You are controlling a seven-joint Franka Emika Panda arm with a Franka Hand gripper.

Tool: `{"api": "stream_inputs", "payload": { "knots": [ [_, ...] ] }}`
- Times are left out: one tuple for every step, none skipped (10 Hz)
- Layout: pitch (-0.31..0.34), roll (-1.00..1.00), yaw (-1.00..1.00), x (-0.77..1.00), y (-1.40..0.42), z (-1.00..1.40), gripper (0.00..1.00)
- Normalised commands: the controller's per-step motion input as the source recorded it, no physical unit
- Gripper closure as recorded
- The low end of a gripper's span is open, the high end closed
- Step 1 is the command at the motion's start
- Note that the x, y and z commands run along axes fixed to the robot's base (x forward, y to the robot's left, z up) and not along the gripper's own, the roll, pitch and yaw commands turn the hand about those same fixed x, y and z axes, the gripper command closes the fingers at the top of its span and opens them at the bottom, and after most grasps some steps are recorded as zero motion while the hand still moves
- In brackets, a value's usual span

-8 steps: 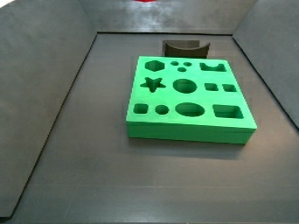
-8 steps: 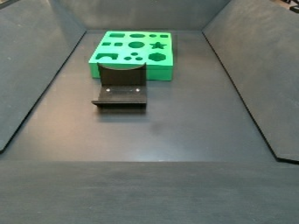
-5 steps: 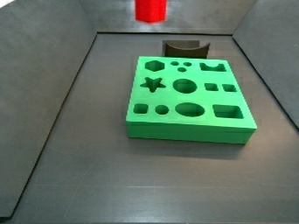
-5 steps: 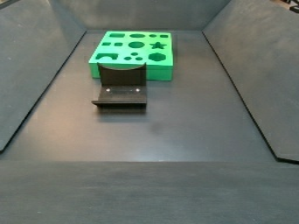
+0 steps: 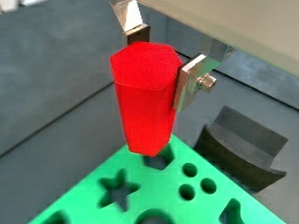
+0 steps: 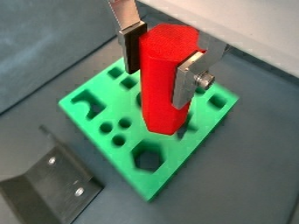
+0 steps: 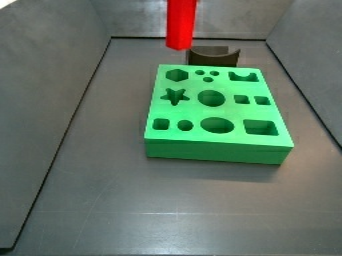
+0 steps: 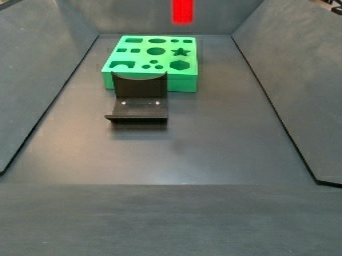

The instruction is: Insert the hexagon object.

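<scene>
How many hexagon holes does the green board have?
1: the hexagon hole sits in a corner of the green board. The side view shows the whole board, so none is hidden. The gripper holds the red peg above it.

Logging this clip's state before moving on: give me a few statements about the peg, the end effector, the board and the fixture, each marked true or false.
1. The end effector grips the red hexagon peg between its silver fingers. True.
2. The peg is already seated in the green board. False: in both side views it hangs above the board, upright.
3. The hexagonal hole is empty. True.
4. The fixture rests on top of the board. False: it stands on the floor beside it.
</scene>
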Motion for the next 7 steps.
{"api": "stream_inputs", "payload": {
  "knots": [
    [0.034, 0.06, -0.18, 0.25, 0.70, -1.00, 1.00],
    [0.000, 0.00, -0.38, 0.31, 0.47, -0.99, 1.00],
    [-0.189, -0.12, -0.46, 0.07, 0.05, -0.62, 1.00],
    [-0.249, -0.18, -0.32, 0.04, 0.03, -0.50, 1.00],
    [-0.219, -0.15, -0.05, 0.00, 0.00, -0.43, 1.00],
    [-0.164, -0.10, 0.00, -0.08, 0.00, -0.30, 1.00],
    [-0.160, -0.08, 0.00, -0.24, 0.02, -0.23, 1.00]
  ]
}}
